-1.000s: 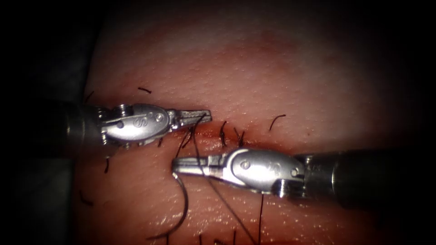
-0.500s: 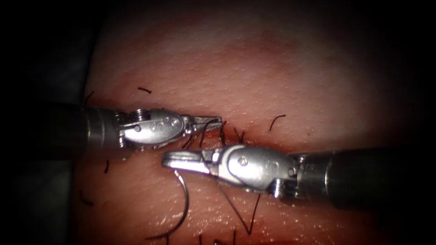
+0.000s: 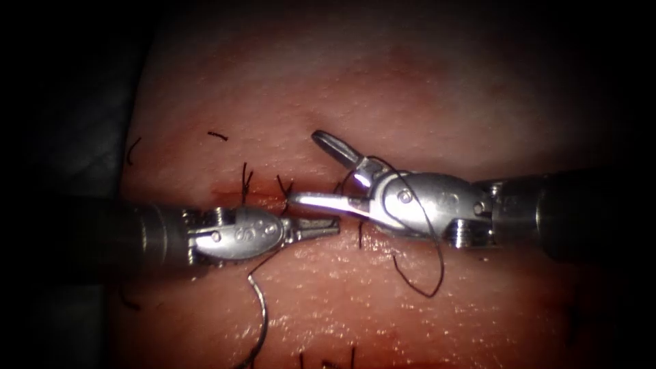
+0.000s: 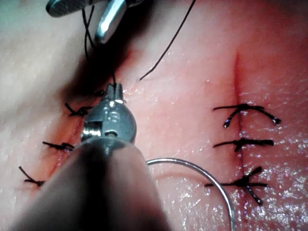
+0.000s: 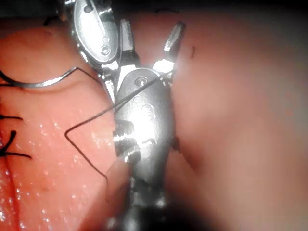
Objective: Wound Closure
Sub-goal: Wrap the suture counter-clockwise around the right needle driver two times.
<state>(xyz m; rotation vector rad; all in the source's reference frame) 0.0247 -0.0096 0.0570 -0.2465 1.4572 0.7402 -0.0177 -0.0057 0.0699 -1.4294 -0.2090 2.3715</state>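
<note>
My right tool [image 3: 311, 167] has its jaws spread wide over the cut [image 3: 232, 191], gripping nothing, with thread [image 3: 437, 266] looped across its body. My left tool [image 3: 328, 227] is pinched closed on thread. The needle [image 3: 262, 318] lies free on the tissue [image 3: 410, 89] below the cut.

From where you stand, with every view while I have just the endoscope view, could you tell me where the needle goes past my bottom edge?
Observer: In the left wrist view the needle lies loose on the tissue, not in it, held by neither tool, curving towards a second cut.
Operator: Is that cut stitched?
Observer: Yes, three stitches cross it.
Operator: And my tools?
Observer: There the thread rises from the left tool, whose jaws are shut on it, and passes between the open, empty jaws of the right tool.
</note>
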